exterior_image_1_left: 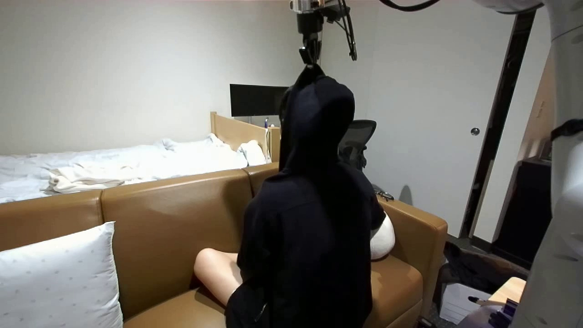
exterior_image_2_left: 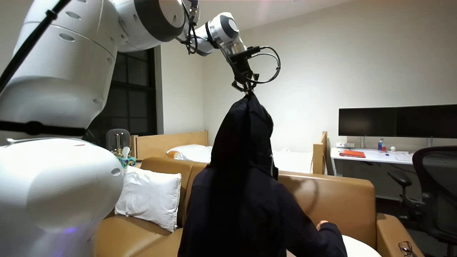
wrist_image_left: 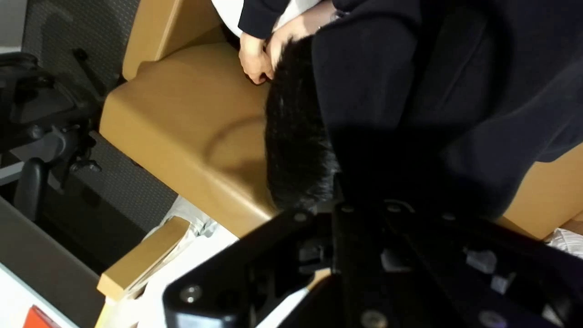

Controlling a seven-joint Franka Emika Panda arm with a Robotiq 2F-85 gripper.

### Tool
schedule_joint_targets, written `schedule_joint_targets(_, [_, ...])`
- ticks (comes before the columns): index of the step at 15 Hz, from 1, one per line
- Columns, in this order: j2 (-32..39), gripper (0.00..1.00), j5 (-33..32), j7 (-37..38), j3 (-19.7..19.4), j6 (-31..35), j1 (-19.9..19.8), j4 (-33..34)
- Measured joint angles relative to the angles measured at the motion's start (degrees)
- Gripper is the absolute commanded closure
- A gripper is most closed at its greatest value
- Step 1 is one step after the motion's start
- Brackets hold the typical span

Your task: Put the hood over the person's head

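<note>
Robot arm point(exterior_image_2_left: 60, 103) reaching over a brown sofa point(exterior_image_1_left: 177, 209). The pincer point(exterior_image_2_left: 247, 93) points downward, its fingertips pressed together on the rim of a black hood point(exterior_image_2_left: 241, 137); in both exterior views the cloth rises to a peak directly beneath them. The hood is part of the dark sweatshirt point(exterior_image_1_left: 314, 255) worn by a person on the sofa, seen from behind. It stands upright around the back of the person's head, concealing most of it in both exterior views. In the wrist view, short black hair on the person's head point(wrist_image_left: 296, 132) is exposed just beside the hood's edge; whether the cloth touches the hair cannot be told.

Surroundings: a white pillow point(exterior_image_2_left: 150, 196) leans against the backrest, and a pair of glasses point(exterior_image_2_left: 406, 248) rests on the armrest. Behind the sofa is a bed point(exterior_image_2_left: 169, 144) with wooden end boards. In an exterior view, a white worktop point(exterior_image_2_left: 373, 159) lies beneath two dark screens point(exterior_image_2_left: 367, 121) and carries a small bottle point(exterior_image_2_left: 381, 145); a black chair point(exterior_image_2_left: 437, 192) stands near it.
</note>
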Motion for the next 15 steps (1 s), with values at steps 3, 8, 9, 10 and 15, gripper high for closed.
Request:
schedule_joint_targets(3, [0.42,0.99,1.05,0.00,-1.98,-0.38,-1.85,0.00])
schedule_joint_targets(8, [0.84,0.99,4.71,0.00,-4.09,-0.65,-4.73,0.14])
schedule_joint_targets(9, [0.94,0.99,5.38,0.00,-4.16,-0.65,-5.02,0.27])
schedule_joint_targets(10, [1.07,0.99,6.02,0.00,-4.22,-0.65,-5.15,0.50])
schedule_joint_targets(15, [1.37,0.99,7.82,0.00,-3.83,-0.52,-4.92,0.96])
